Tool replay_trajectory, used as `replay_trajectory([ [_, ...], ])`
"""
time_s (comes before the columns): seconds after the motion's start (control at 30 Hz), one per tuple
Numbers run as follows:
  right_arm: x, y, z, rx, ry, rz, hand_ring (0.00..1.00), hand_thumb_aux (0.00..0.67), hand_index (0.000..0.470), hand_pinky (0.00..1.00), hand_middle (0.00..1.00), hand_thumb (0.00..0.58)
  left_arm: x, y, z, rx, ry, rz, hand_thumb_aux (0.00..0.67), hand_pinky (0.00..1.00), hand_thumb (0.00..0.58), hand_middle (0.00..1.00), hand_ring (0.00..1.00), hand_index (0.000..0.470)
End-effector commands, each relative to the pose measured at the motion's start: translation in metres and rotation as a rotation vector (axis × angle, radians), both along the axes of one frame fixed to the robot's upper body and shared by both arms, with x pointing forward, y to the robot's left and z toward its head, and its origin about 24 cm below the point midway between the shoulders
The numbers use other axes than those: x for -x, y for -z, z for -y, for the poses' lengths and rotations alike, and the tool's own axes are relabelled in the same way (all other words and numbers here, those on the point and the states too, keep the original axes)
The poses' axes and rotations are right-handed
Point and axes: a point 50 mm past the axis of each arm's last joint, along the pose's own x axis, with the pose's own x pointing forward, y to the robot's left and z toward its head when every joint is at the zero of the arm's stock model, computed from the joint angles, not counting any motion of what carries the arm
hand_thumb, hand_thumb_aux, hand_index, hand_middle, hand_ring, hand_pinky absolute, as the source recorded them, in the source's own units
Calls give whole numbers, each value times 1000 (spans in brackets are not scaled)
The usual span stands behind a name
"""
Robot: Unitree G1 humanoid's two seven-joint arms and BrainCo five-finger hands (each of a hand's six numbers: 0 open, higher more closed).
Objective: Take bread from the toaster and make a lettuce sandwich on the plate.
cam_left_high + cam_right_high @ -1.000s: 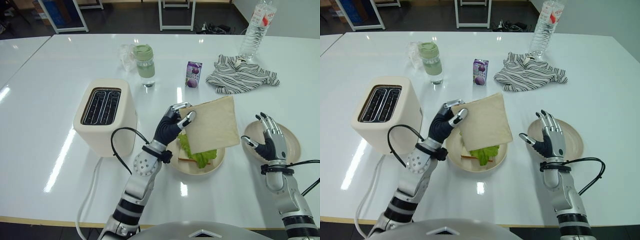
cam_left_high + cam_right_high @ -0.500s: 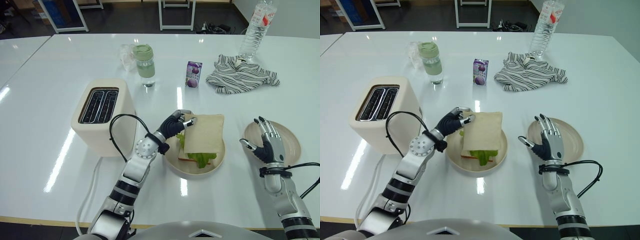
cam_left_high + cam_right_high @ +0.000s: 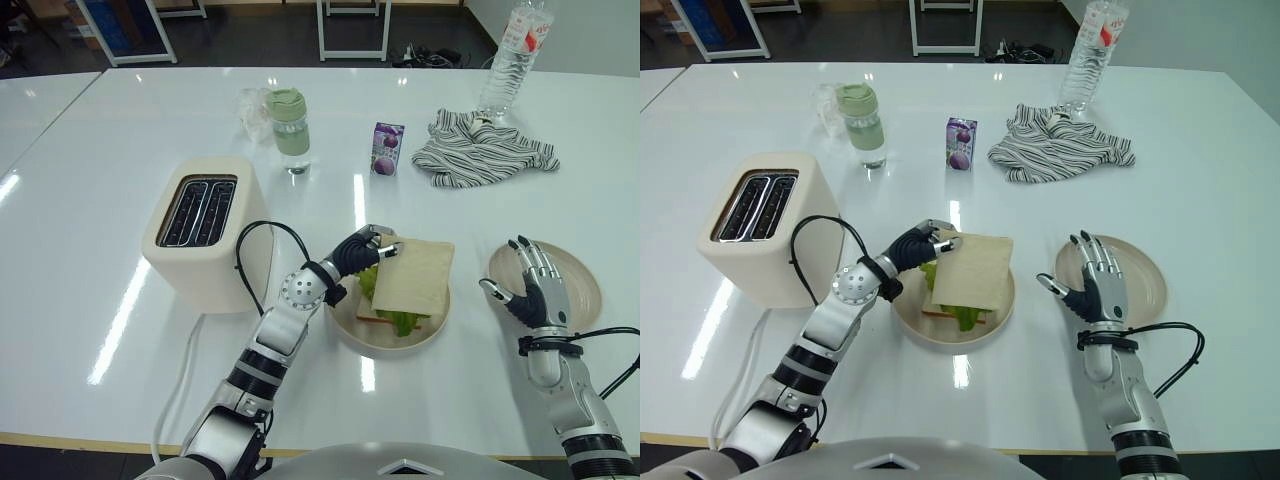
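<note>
A slice of bread (image 3: 414,278) lies nearly flat on the lettuce (image 3: 402,320) and a lower slice, all on the cream plate (image 3: 351,323) in the middle of the table. My left hand (image 3: 362,251) is shut on the top slice's far-left corner. The cream toaster (image 3: 205,232) stands to the left with both slots showing dark. My right hand (image 3: 532,291) hangs open, fingers up, over the near edge of a second cream plate (image 3: 583,281) on the right.
At the back stand a green cup (image 3: 288,121), a purple juice carton (image 3: 387,149), a striped cloth (image 3: 480,148) and a water bottle (image 3: 512,55). The toaster's cable (image 3: 181,384) runs off the front edge. Bare table lies in front of both plates.
My left hand has lowered the top slice from tilted in the air down onto the lettuce and moved a little further over the plate. The right hand has barely shifted.
</note>
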Motion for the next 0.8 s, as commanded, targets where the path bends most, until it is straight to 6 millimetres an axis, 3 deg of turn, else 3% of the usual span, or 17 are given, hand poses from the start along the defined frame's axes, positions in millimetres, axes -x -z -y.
replay_trajectory([
  [0.03, 1, 3, -1, 10, -2, -15, 0, 0, 0, 0, 0, 0, -2, 4, -2, -51, -13, -16, 670, 1000, 580, 1000, 1000, 470],
  [0.5, 4, -5, -10, 59, -50, 46, 0, 0, 0, 0, 0, 0, -6, 14, -7, -130, -58, -28, 670, 1000, 580, 1000, 1000, 470],
  [0.63, 14, -23, -34, 123, -235, 192, 0, 0, 0, 0, 0, 0, -6, 18, -8, -160, -71, -23, 670, 1000, 580, 1000, 1000, 470],
  [0.8, 30, -24, -80, 194, -486, 251, 0, 0, 0, 0, 0, 0, -7, 18, -8, -174, -76, -17, 670, 1000, 580, 1000, 1000, 470],
])
